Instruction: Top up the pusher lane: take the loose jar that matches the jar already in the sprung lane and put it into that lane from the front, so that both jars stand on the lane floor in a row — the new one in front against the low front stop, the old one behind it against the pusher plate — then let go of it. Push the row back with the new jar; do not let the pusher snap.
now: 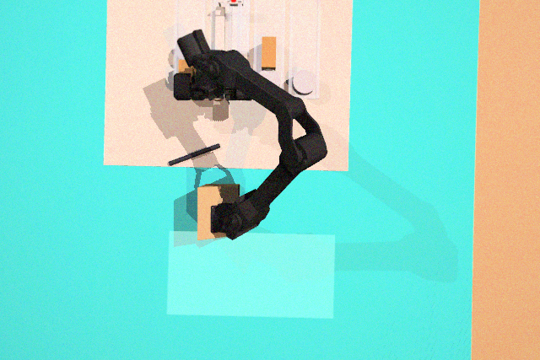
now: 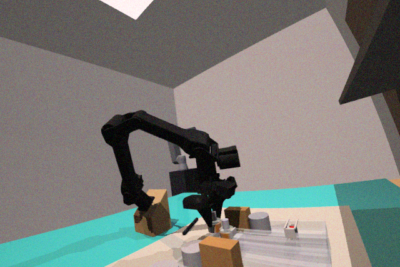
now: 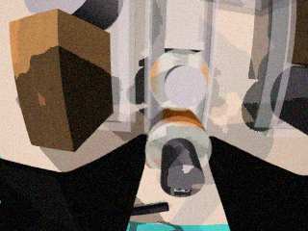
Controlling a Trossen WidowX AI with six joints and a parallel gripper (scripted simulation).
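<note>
The tool (image 2: 217,222) (image 3: 176,141) is clenched on 1 jar (image 3: 178,144), which has an orange band and a dark cap area on top. Just ahead of it, in the sprung lane (image 3: 208,63), stands the other jar (image 2: 225,230) (image 3: 184,82), pale-capped and orange-sided. The held jar is at the lane's front end; whether the 2 jars touch, I cannot tell. An orange box (image 1: 268,51) (image 2: 220,252) and a pale round tub (image 1: 304,82) stand in other lanes. A dark rod (image 1: 194,154) (image 2: 190,226) (image 3: 150,209) lies on the tabletop (image 1: 131,147).
</note>
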